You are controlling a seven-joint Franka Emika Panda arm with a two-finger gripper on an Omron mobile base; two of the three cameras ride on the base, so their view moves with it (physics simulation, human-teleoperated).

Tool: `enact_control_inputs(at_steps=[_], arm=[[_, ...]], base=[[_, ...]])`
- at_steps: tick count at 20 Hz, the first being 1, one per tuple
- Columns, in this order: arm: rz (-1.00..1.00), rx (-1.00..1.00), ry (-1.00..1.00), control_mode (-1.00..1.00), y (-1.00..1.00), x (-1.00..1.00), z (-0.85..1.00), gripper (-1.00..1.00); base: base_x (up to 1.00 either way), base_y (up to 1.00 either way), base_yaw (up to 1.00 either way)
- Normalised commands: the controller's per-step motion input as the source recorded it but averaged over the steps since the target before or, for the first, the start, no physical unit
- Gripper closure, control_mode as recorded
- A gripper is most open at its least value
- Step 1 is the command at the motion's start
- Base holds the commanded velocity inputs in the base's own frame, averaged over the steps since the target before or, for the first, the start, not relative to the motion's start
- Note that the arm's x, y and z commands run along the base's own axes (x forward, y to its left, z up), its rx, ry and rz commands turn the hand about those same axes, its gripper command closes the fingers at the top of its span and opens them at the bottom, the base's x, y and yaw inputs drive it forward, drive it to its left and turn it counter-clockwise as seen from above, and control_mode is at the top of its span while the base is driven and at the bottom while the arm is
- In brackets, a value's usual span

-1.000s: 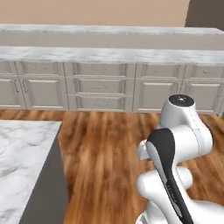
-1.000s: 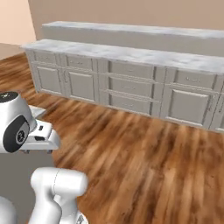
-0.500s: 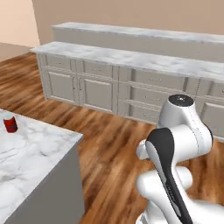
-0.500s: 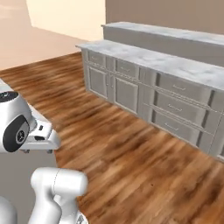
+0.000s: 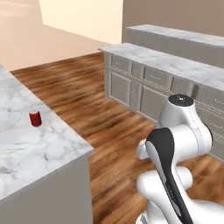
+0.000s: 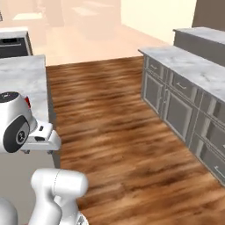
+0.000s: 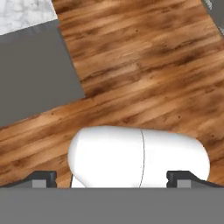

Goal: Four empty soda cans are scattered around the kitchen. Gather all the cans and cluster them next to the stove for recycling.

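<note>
A red soda can [image 5: 35, 119] stood upright on the white marble island counter [image 5: 26, 148], well in from the counter's near corner, its long axis vertical. In the left base view the can lay far to the left of the folded white arm [image 5: 175, 144], well apart from it, with bare counter and wood floor [image 5: 109, 113] between. In the hand view the gripper [image 7: 111, 179] pointed down at floor beside the island's grey side panel [image 7: 35, 78]; its two dark fingertips [image 7: 41, 178] sat wide apart with nothing between them, so it appeared open and empty. Reaching the can would likely call for swinging or driving leftward first. Grey cabinets [image 6: 176, 101] lined the far side.
</note>
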Motion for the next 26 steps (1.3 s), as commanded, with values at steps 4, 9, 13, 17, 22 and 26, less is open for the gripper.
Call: enact_control_inputs(at_steps=[4,9,13,17,22,26], arm=[[0.0,0.0,0.0,1.0,0.0,0.0,0.0,-1.0],[0.0,0.0,0.0,1.0,0.0,0.0,0.0,-1.0],[0.0,0.0,0.0,1.0,0.0,0.0,0.0,-1.0],[0.0,0.0,0.0,1.0,0.0,0.0,0.0,-1.0],[0.0,0.0,0.0,1.0,0.0,0.0,0.0,-1.0],[0.0,0.0,0.0,1.0,0.0,0.0,0.0,-1.0]], base=[[0.87,-0.46,0.75],[0.8,-0.42,0.77],[0.74,-0.4,0.78],[0.72,-0.39,0.8],[0.64,-0.58,0.75],[-0.16,-0.86,0.57]])
